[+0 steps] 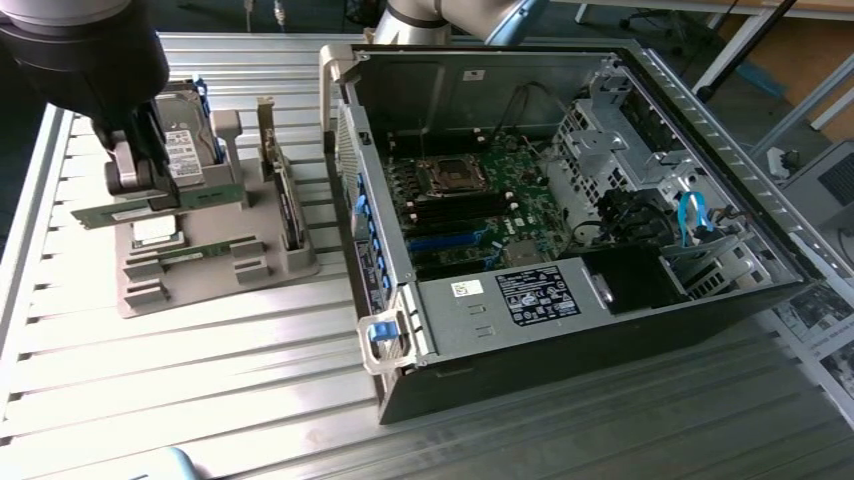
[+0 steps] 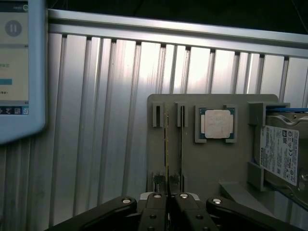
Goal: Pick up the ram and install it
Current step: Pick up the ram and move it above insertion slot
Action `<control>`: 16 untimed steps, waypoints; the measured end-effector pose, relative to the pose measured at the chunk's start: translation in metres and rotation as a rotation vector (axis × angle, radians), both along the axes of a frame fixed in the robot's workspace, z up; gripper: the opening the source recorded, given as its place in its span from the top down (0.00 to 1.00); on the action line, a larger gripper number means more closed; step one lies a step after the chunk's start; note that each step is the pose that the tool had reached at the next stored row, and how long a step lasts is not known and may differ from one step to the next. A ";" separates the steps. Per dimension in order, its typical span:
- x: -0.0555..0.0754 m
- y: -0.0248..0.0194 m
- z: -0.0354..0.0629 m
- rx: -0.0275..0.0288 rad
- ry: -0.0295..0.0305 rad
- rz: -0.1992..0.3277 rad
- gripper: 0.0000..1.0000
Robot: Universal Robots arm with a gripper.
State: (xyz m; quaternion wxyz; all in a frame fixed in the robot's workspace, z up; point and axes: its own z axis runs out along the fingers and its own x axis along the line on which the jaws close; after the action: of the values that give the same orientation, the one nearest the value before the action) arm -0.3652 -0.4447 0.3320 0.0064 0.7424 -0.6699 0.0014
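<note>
the claw [image 1: 144, 203] [image 2: 167, 199] is drawn narrow, with its two dark fingers [image 2: 155, 207] pinched on either face of a long, thin green circuit-board ram stick [image 2: 167, 144] [image 1: 96, 213]. in the wrist view the ram stick is seen edge-on, running straight out from between the fingers along one of two parallel slot rows in a flat grey plastic holder [image 2: 202, 166] [image 1: 267, 265]. in the exterior view the same stick lies level under the claw, and one end reaches out past the holder's edge toward the exterior view's left. i cannot tell whether its lower edge is free of the slot.

a second ram stick [image 2: 182, 144], alike and also edge-on, stands in the neighbouring slot row just beside the held one. next along the holder is a square silver cpu chip [image 2: 216, 123] lying flat in its own recess. beyond it a large silver hard drive with a white label [image 2: 279, 154] [image 1: 180, 140] lies flat.

the holder rests on a ribbed aluminium worktop [image 1: 200, 380] [image 2: 96, 120]. to the exterior view's right of the holder lies a black computer tower case [image 1: 574, 335] with its side off. its green motherboard [image 1: 487, 185] is exposed, well apart from the claw. a white-framed screen [image 2: 14, 72] shows in the wrist view.
</note>
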 end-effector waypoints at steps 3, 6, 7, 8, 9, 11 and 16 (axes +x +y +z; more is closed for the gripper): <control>0.000 0.0000 0.0008 0.0000 0.0000 0.000 0.87; 0.000 0.0000 0.0024 0.0000 0.0001 0.000 0.87; 0.000 0.0000 0.0030 -0.0001 0.0001 0.000 0.87; 0.000 0.0000 0.0039 -0.0001 0.0001 0.000 0.87; 0.000 0.0000 0.0046 0.0000 0.0000 0.000 0.87; 0.000 0.0000 0.0056 0.0001 -0.0001 0.000 0.87; 0.000 0.0000 0.0082 0.0000 0.0000 0.000 0.87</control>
State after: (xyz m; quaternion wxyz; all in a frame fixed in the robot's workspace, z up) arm -0.3652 -0.4447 0.3401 0.0064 0.7424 -0.6699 0.0014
